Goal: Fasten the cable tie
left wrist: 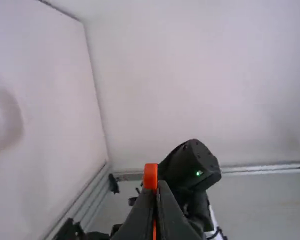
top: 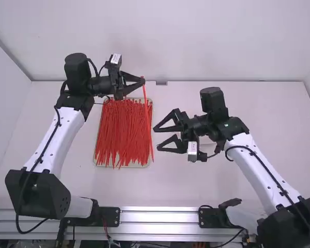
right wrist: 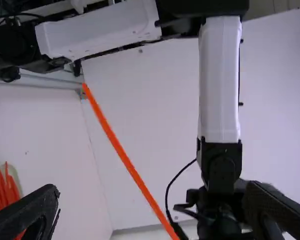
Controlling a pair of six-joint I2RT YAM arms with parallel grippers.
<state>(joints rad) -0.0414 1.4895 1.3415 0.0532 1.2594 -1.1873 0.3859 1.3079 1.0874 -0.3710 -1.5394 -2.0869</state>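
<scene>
The left fingers (top: 129, 80) are up over the far edge of the tray (top: 134, 166), pinched tight on the head end of one red cable tie (top: 147, 120). Seen from that wrist, the two fingers (left wrist: 167, 212) press together with the end of the tie poking out between them. From there the tie hangs down, its tail reaching toward the tray's near right corner. The other ties (top: 121, 132) lie bunched along the tray, which sits left of the middle of the counter (top: 258, 103). The right fingers (top: 168, 123) are spread wide with nothing in them. They are just beside the tray's right edge, close to the lower stretch of the hanging tie.
</scene>
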